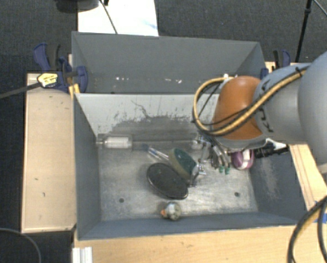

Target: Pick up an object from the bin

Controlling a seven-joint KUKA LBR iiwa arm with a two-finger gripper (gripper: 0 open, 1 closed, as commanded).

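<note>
Hanging low in the grey bin (86, 163) with the gripper (199, 171) just right of the dark oval disc (166, 181) and teal piece (182, 159), both probably funnelled mid-floor by sloping walls, and giving no telling whether clenched or released.

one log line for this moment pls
pincer: low mid-bin, at right edge of dark oval disc | green piece: just behind disc | clear tube: back left floor | small round thing: by front wall
</note>
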